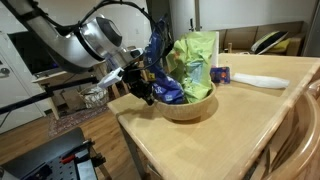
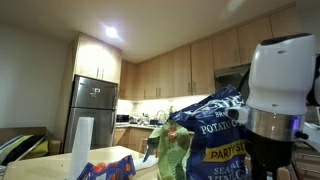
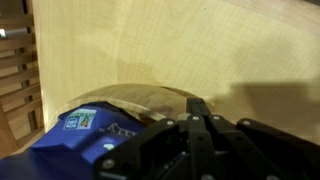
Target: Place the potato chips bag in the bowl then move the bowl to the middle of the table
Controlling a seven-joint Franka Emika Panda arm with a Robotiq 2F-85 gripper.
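The dark blue potato chips bag (image 1: 160, 72) stands upright with its lower end in the wooden bowl (image 1: 192, 108), at the near-left corner of the table (image 1: 240, 120). My gripper (image 1: 146, 86) is at the bag's lower left side, over the bowl's rim. In the wrist view the fingers (image 3: 200, 108) are pressed together, with the blue bag (image 3: 80, 140) beside them and the bowl's rim (image 3: 140, 97) below. The bag (image 2: 222, 135) fills an exterior view, with the gripper (image 2: 272, 150) beside it. The fingers are against the bowl's rim.
A light green bag (image 1: 196, 55) also stands in the bowl, against the blue bag. A small blue packet (image 1: 221, 73) and a flat white plate-like object (image 1: 262, 80) lie further along the table. A paper towel roll (image 2: 82, 146) stands at the back. The table edge is close to the bowl.
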